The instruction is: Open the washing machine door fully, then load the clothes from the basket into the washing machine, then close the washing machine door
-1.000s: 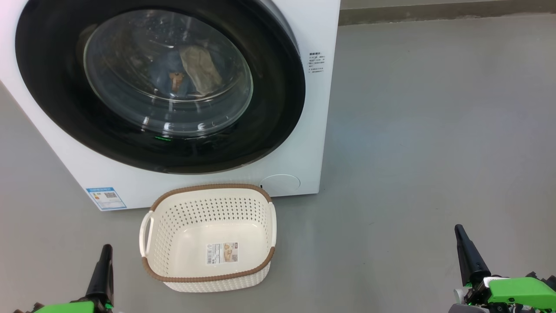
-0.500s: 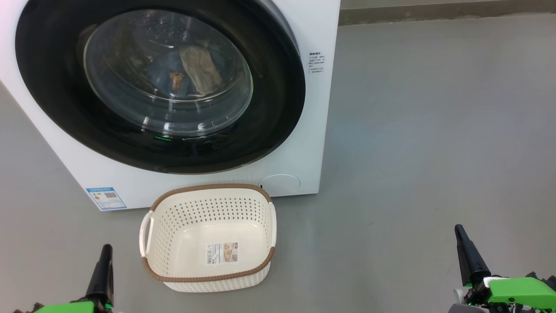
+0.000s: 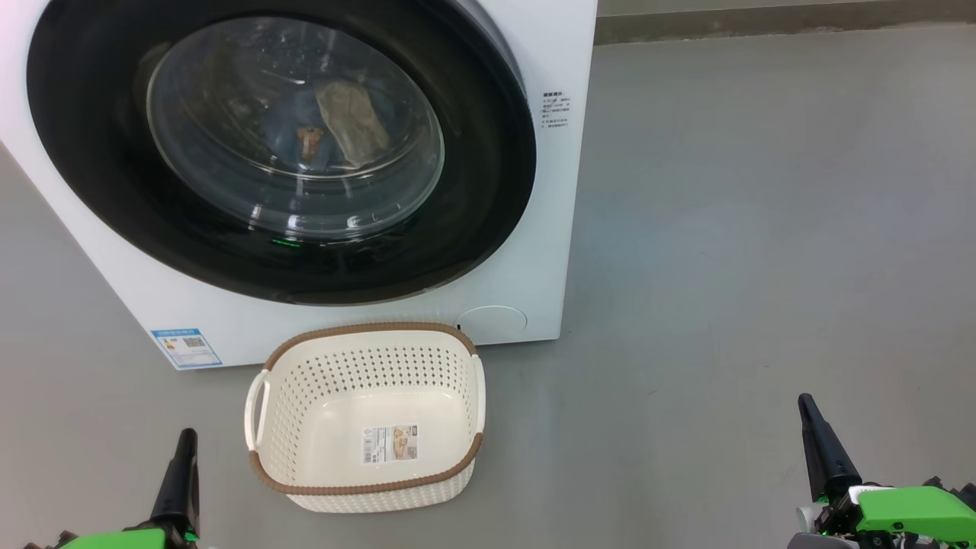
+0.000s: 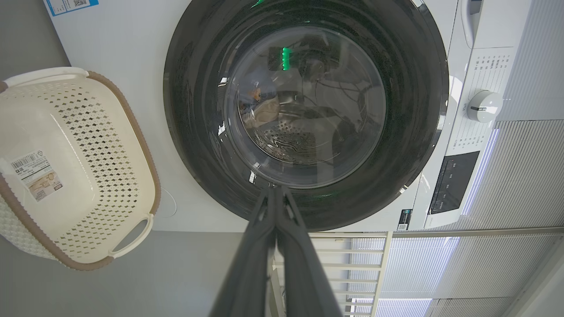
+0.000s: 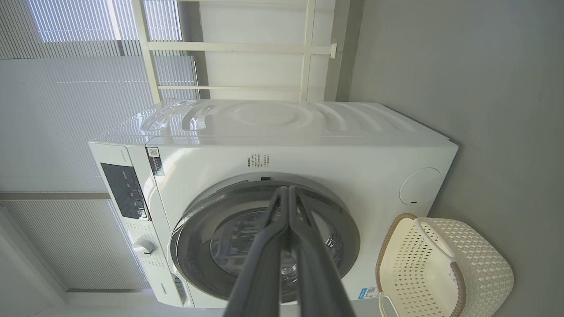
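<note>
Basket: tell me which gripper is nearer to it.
Left. The left gripper sits close to the basket, off its left handle; the right gripper is far across the floor to its right.

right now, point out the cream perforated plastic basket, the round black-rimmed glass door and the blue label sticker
cream perforated plastic basket [image 3: 366,366]: head view, back wall
round black-rimmed glass door [image 3: 488,175]: head view, right rim
blue label sticker [image 3: 187,348]: head view, centre

Cream perforated basket [image 3: 366,415], brown-trimmed

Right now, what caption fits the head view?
Empty basket sits before the shut washing machine door, clothes visible inside.
</note>
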Available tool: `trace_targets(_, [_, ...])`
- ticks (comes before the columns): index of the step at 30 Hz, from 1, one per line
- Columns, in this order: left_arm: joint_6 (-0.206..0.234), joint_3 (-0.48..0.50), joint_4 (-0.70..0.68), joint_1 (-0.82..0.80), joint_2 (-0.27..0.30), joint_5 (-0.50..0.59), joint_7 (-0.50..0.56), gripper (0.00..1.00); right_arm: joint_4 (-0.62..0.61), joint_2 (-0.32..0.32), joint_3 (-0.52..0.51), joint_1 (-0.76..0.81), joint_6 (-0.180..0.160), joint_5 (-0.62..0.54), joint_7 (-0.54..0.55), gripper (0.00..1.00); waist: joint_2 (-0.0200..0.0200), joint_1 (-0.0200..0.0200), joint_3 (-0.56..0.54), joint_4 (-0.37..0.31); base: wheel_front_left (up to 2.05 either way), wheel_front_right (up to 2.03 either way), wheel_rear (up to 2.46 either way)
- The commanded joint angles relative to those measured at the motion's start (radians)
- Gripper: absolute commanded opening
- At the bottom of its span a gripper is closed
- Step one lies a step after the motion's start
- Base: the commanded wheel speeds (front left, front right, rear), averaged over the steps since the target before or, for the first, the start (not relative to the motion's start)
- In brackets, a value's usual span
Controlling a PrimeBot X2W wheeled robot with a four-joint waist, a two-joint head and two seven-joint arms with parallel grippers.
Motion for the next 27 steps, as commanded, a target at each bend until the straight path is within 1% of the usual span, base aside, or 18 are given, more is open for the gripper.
trace_targets(1, [-0.011, 0.033, -0.018, -0.039, 0.015, -0.003, 0.004, 0.0, -0.025, -0.006, 0.022, -0.041, 0.002, 0.003, 0.008, 0.0, 0.0, 0.0, 0.0, 0.0, 0.0, 0.0, 0.0])
trace_targets(27, [-0.011, 0.034, -0.018, -0.039, 0.015, -0.003, 0.004, 0.0, -0.025, -0.006, 0.022, -0.041, 0.002, 0.003, 0.008, 0.0, 0.0, 0.0, 0.0, 0.0, 0.0, 0.0, 0.0])
